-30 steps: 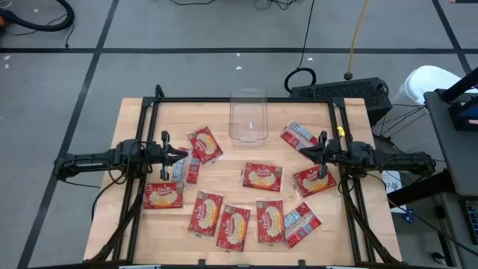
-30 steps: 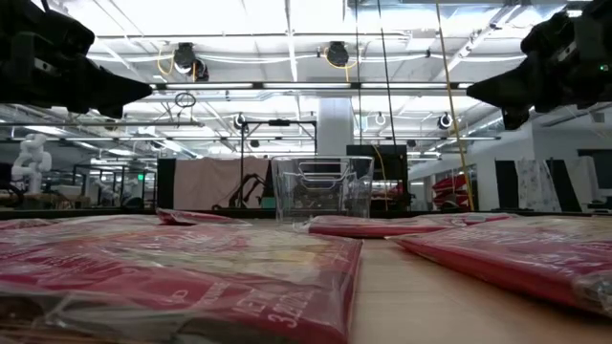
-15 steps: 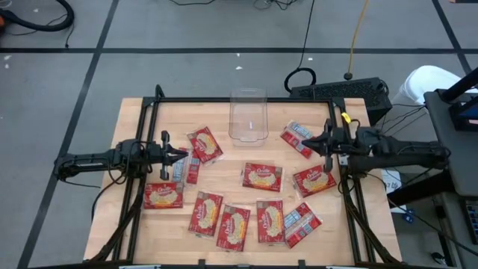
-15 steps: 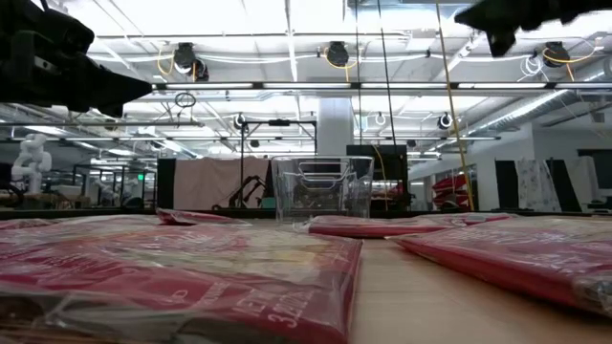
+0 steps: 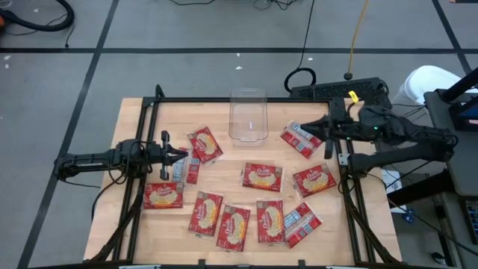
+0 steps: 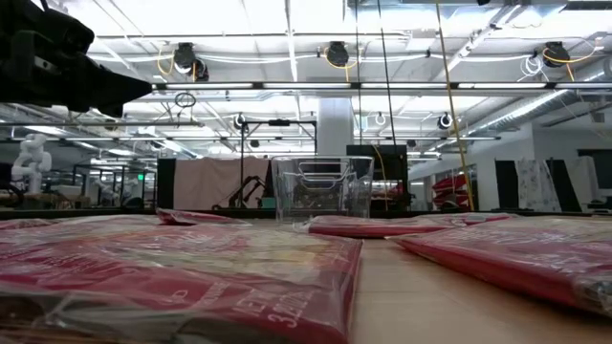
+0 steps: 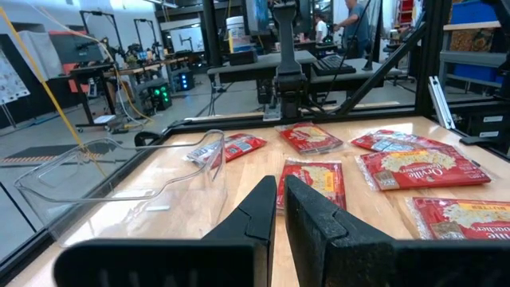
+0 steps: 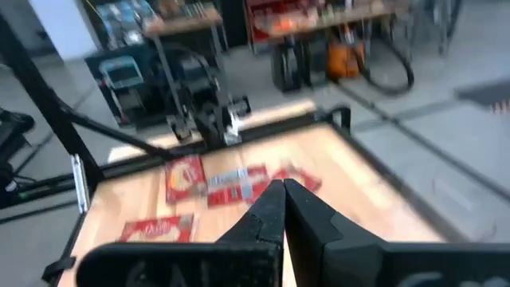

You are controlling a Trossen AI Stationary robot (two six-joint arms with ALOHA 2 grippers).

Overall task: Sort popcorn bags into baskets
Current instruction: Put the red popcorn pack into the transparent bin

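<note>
Several red popcorn bags (image 5: pixel 262 176) lie flat across the wooden table (image 5: pixel 142 119), some with a silvery-blue side up (image 5: pixel 300 137). A clear plastic basket (image 5: pixel 248 119) stands on its base at the far middle edge, with nothing in it; it also shows in the low view (image 6: pixel 322 188). My left gripper (image 5: pixel 184 155) is shut and holds nothing. It points level over the left side, beside a bag (image 5: pixel 204 145). My right gripper (image 5: pixel 325 140) is shut on nothing, high above the right side over the bags there. Its fingers (image 8: pixel 267 209) lie together.
A black frame of rails (image 5: pixel 243 100) runs round the table's far, left and right edges. A black box with cables (image 5: pixel 340 90) sits off the far right corner. Bare wood lies between the basket and the nearest bags (image 7: pixel 315 182).
My right gripper has risen steeply from well above the bags on the right to high over the table, going out of the top of the low view. It has tipped slightly nose-down and stayed shut. The bags and basket have not moved.
</note>
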